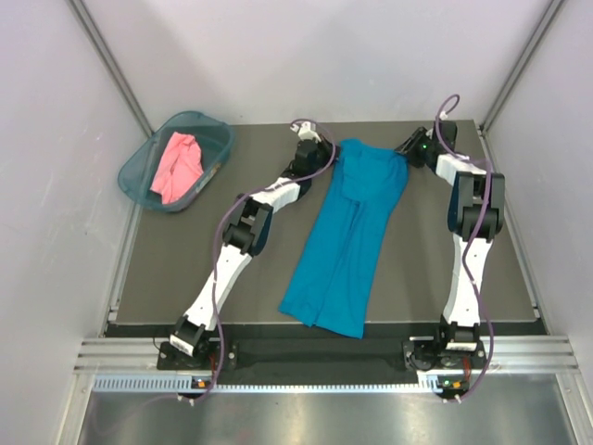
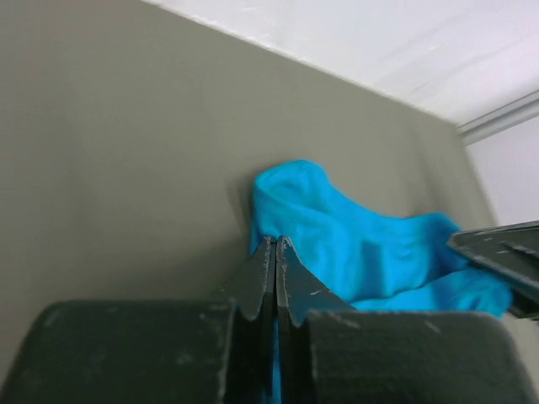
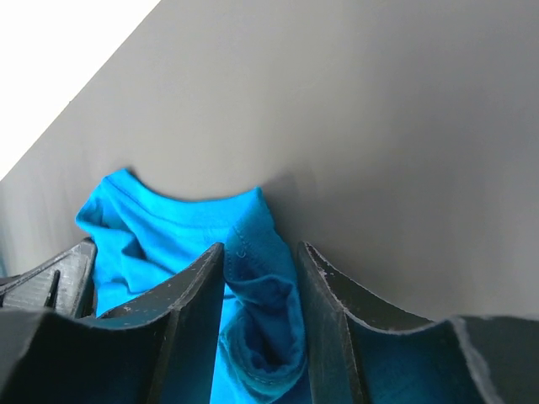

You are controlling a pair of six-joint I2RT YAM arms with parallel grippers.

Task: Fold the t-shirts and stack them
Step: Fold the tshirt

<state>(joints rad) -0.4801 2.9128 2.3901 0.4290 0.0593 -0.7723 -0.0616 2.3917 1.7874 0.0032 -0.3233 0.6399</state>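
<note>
While grippers flank it, teal t-shirt [image 1: 345, 236] lies lengthwise, prob. collar far.

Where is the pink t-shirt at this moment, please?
In the top view, the pink t-shirt lies crumpled inside the teal basket at the table's far left corner, left of the left gripper and apart from the blue t-shirt.

Items shown, by count: two t-shirts, comprising one teal-blue t-shirt [image 1: 347, 236] and one salmon-pink t-shirt [image 1: 178, 165]; one teal plastic basket [image 1: 139, 167]; one bench [image 1: 417, 278]; two robot arms, giving one left hand [image 1: 326, 154] and one right hand [image 1: 405, 148].
</note>
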